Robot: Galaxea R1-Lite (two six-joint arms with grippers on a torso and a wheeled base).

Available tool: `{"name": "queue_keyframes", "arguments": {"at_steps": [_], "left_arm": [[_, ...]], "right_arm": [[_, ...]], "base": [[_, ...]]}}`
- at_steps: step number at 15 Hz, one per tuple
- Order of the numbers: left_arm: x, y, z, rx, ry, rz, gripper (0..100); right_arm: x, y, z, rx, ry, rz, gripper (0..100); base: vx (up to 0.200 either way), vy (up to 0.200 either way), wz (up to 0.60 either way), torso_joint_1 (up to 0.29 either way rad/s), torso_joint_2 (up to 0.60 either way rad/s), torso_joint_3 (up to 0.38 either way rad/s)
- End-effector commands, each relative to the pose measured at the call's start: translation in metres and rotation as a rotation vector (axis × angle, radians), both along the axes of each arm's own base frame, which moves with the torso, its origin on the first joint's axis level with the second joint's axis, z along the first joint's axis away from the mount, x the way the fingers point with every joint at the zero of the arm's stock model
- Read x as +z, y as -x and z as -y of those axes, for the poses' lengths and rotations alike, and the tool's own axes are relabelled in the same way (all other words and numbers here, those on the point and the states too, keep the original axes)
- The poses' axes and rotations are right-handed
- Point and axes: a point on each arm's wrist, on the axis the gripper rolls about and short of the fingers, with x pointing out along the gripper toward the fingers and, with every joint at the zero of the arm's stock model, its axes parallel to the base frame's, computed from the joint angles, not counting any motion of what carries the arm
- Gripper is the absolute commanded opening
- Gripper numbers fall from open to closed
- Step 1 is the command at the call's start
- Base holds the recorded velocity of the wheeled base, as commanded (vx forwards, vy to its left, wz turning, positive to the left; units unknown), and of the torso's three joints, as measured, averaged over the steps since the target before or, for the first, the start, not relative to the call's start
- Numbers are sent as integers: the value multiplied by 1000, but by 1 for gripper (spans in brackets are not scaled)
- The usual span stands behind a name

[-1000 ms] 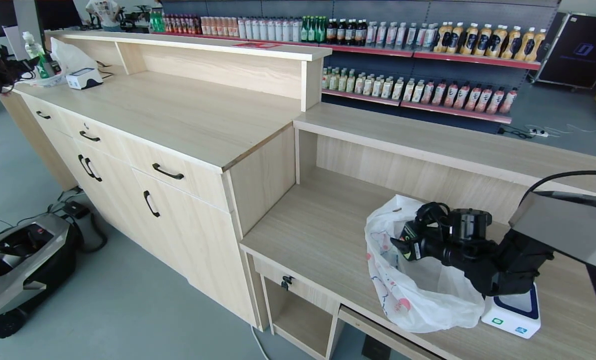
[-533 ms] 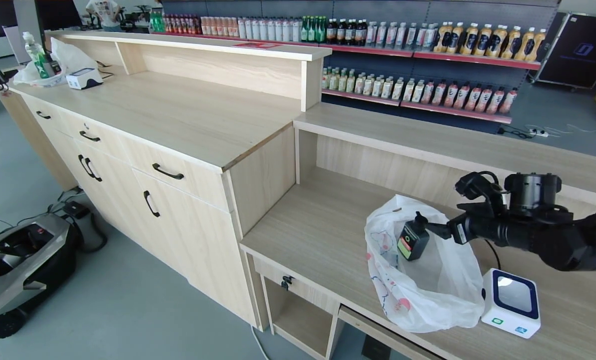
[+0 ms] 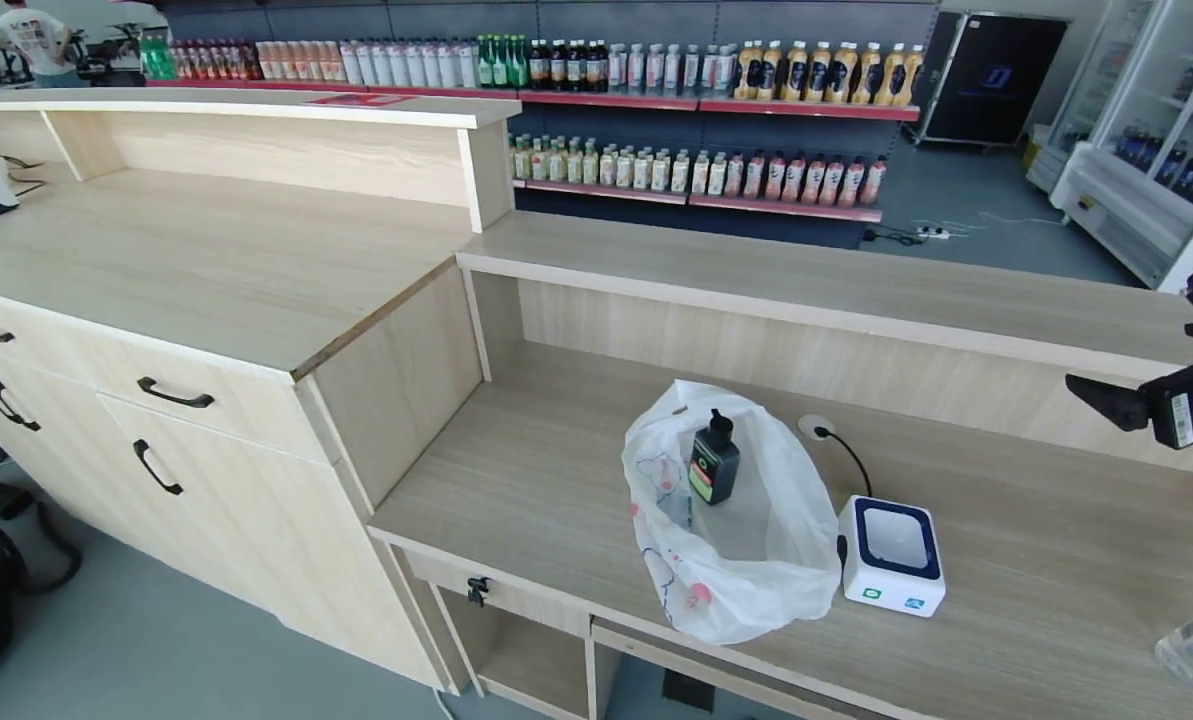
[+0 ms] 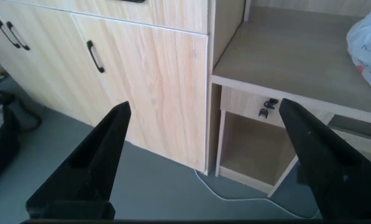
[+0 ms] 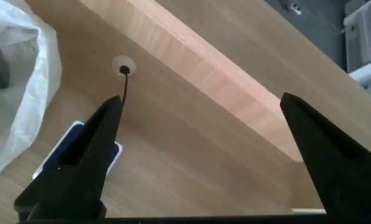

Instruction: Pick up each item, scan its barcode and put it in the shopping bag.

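In the head view, which has itself swung round, your right gripper has drawn off well to the right of the bag. The squat black pump bottle now stands upright inside that crinkled white plastic bag, just beside the boxy white scanner on the wood-grain counter. Your left wrist view has the left gripper spread wide and empty, high and well off from the bag, while the right wrist view shows dark wedge fingers likewise parted on nothing, beyond the scanner from the bag.
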Motion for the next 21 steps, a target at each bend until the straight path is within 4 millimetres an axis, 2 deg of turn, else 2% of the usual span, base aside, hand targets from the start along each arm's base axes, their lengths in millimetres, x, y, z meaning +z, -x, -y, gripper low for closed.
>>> {"name": "queue_keyframes", "arguments": {"at_steps": [1,4,6,7,8,10,14,17,21], "left_arm": [[0,0,0,0,0,0,100],[0,0,0,2,0,0,100],[0,0,0,2,0,0,100],[0,0,0,2,0,0,100],[0,0,0,2,0,0,100],[0,0,0,2,0,0,100],[0,0,0,0,0,0,100],[0,0,0,2,0,0,100],[0,0,0,2,0,0,100]], "right_arm": [[33,54,4,-138,17,97,100],[6,76,24,-293,-7,-21,100],[-38,86,52,-439,-74,-173,100],[-52,88,59,-463,-107,-220,100],[-79,95,70,-484,-178,-290,100],[-106,98,83,-458,-266,-335,100],[-126,89,105,-328,-375,-316,100],[-133,66,126,-245,-364,-274,100],[-136,31,136,-113,-334,-253,100]], "base": [[0,0,-600,-17,2,-2],[0,0,-600,2,4,4],[0,0,-300,1,-1,1],[0,0,0,0,0,0],[0,0,0,0,0,0],[0,0,0,0,0,0],[0,0,0,0,0,0],[0,0,0,0,0,0],[0,0,0,0,0,0]]}}
